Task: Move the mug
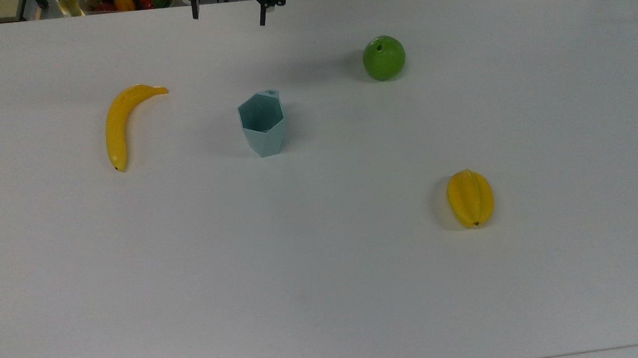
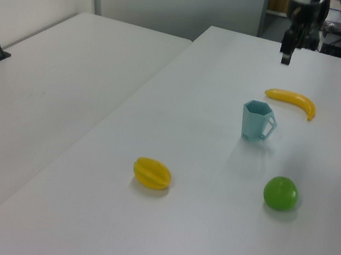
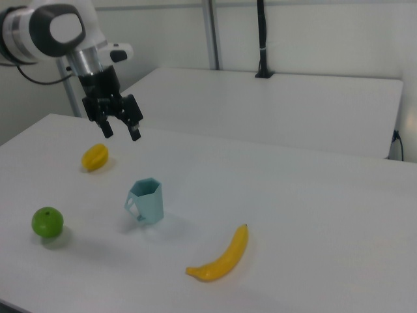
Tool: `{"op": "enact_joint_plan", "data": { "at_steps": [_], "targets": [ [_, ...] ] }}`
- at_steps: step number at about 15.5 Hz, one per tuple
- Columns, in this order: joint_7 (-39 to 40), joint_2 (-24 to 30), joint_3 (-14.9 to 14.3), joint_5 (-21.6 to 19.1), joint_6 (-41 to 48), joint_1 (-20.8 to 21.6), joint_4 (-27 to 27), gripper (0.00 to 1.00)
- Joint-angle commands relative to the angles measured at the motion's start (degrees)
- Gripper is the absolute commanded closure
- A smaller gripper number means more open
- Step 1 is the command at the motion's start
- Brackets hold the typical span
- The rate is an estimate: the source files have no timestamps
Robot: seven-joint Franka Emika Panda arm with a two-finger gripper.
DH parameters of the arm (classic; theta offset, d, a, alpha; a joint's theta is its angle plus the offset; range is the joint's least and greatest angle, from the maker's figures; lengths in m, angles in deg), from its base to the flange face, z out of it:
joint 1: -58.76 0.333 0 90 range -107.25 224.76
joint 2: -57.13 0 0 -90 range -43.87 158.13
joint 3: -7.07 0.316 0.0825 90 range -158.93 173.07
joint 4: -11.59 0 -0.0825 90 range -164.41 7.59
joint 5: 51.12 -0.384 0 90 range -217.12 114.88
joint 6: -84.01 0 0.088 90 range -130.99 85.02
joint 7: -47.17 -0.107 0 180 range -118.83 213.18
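Observation:
The mug (image 1: 262, 124) is a pale teal faceted cup standing upright on the white table (image 1: 327, 291), with its small handle tab on the far side in the top view. It stands alone, nothing touching it. My gripper (image 1: 228, 16) hangs open and empty at the top edge of the top view. In the right view the gripper (image 3: 122, 132) is raised high above the table, up and to the left of the mug (image 3: 147, 201). The left view has the gripper (image 2: 284, 57) far above the mug (image 2: 256, 121).
A yellow banana (image 1: 119, 125) lies to the mug's left in the top view. A green apple (image 1: 383, 57) sits to its right and farther back. A yellow starfruit (image 1: 470, 197) lies at the near right. A second white table (image 2: 43, 98) adjoins.

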Motion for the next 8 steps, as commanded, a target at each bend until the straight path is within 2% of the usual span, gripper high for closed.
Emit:
{"op": "enact_joint_plan", "data": {
  "at_steps": [1, 8],
  "targets": [
    [0.1, -0.4, -0.4, -3.0, 4.2, 0.1, 3.7, 0.00],
    [0.2, 0.2, -0.5, -4.4, 5.1, -1.4, 4.7, 0.00]
  ]
}}
